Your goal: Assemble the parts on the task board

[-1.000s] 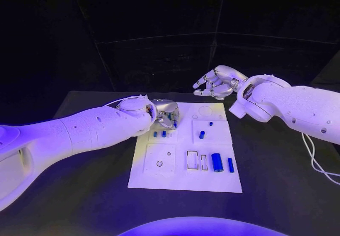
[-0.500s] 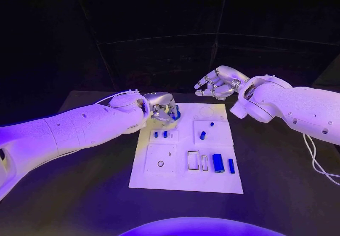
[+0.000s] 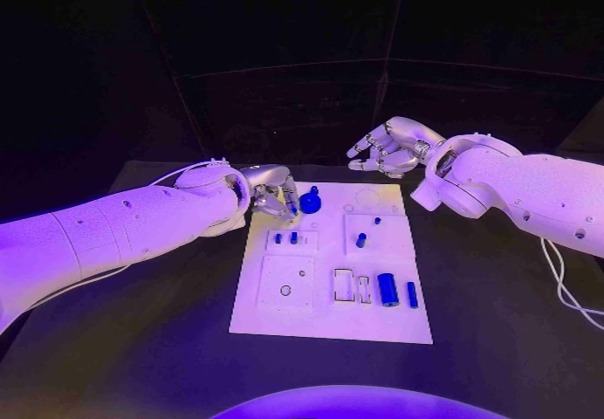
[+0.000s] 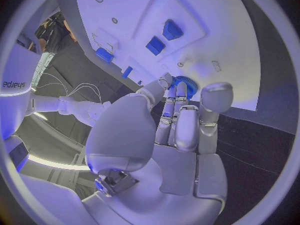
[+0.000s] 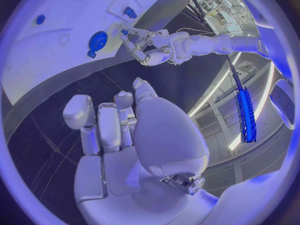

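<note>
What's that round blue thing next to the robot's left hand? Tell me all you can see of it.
The blue gear is a small round disc, toothed at the rim as the left wrist view shows, plastic by its look. It sits near the far left corner of the white task board, at the fingertips of the left hand; whether they grip it is unclear.
</note>
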### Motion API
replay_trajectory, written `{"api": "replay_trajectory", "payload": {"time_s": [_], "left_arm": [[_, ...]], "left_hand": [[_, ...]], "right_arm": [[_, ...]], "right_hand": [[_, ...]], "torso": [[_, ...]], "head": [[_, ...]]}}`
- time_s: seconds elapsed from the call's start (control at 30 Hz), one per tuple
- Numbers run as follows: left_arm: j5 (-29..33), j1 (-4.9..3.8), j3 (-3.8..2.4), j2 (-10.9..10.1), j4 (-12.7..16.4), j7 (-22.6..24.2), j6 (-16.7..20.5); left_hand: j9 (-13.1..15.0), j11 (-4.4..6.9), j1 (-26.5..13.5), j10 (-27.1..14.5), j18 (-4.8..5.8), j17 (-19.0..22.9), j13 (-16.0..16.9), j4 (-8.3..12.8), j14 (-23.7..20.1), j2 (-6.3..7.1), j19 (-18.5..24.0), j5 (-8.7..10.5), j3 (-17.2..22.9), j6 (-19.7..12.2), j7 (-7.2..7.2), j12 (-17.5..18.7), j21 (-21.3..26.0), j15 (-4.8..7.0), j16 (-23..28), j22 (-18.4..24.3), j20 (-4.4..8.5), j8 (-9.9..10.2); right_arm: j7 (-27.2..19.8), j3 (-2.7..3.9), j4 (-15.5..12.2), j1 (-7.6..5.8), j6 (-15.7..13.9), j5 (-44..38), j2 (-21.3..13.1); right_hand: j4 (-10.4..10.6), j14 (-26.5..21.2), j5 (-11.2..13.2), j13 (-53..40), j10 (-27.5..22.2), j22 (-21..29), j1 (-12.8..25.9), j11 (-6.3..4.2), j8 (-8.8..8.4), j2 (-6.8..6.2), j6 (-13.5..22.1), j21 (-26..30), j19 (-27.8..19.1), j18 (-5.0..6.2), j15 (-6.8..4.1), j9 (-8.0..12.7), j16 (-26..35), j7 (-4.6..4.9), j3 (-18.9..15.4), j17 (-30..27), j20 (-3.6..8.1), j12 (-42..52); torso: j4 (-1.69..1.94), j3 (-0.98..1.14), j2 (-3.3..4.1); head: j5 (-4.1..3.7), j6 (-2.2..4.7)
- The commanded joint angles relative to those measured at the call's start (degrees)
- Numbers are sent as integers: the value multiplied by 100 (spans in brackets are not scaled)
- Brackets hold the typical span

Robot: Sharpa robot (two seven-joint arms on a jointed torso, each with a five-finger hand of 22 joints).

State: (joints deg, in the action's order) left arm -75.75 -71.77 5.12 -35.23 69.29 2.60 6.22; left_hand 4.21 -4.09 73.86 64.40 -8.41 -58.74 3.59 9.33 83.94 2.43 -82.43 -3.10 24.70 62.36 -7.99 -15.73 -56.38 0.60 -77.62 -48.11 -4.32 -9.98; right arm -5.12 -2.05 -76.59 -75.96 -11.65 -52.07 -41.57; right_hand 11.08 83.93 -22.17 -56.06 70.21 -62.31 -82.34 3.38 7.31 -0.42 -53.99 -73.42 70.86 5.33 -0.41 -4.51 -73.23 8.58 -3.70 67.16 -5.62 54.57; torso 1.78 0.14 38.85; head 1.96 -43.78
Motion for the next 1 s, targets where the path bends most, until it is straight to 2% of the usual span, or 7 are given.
{"api": "replay_trajectory", "payload": {"time_s": [0.03, 0.2, 0.47, 1.0], "left_arm": [[95, -7, -3, -18, -1, -74, -268], [96, -6, 0, -27, -56, -101, -341], [97, -5, 1, -13, -116, -120, -377], [97, 22, 9, 136, -307, -111, -473]], "left_hand": [[3, 2, -51, 26, 74, 5, 9, -5, 93, -1, -42, 12, 38, 40, -16, 20, -21, 43, -6, -5, -10, 31], [1, 4, -74, 42, 75, 18, 9, -1, 89, 23, -39, 12, 34, 49, -9, 42, -26, 44, -3, -15, -9, 41], [1, 4, -74, 42, 75, 18, 9, -1, 89, 23, -39, 12, 34, 49, -9, 42, -26, 44, -3, -15, -9, 41], [0, 7, -78, 49, 75, 26, 10, 2, 87, 26, -37, 11, 38, 53, -7, 53, -30, 45, -1, -21, -9, 47]], "right_arm": [[-42, 3, 1, -10, 25, -8, -2], [-43, 3, 2, -10, 25, -8, -2], [-43, 3, 1, -9, 25, -8, -1], [-50, 3, -4, -9, 28, -8, 7]], "right_hand": [[-28, 84, -27, -5, -1, 7, -24, -4, 26, 21, -8, 15, -24, 85, -49, 8, 23, -1, 18, -8, 10, -2], [-28, 84, -27, -5, -1, 7, -24, -4, 26, 21, -8, 15, -24, 85, -49, 8, 23, -1, 18, -8, 10, -2], [-28, 84, -27, -5, -1, 7, -24, -4, 26, 21, -8, 15, -24, 85, -49, 8, 23, -1, 18, -8, 10, -2], [-28, 84, -27, -5, -1, 7, -24, -4, 26, 21, -8, 15, -24, 85, -49, 8, 23, -1, 18, -8, 10, -2]], "torso": [[-6, -2, 3], [-7, 6, 0], [-10, 1, 5], [-10, 5, 2]], "head": [[-2, -4], [6, -11], [2, -12], [-3, -31]]}}
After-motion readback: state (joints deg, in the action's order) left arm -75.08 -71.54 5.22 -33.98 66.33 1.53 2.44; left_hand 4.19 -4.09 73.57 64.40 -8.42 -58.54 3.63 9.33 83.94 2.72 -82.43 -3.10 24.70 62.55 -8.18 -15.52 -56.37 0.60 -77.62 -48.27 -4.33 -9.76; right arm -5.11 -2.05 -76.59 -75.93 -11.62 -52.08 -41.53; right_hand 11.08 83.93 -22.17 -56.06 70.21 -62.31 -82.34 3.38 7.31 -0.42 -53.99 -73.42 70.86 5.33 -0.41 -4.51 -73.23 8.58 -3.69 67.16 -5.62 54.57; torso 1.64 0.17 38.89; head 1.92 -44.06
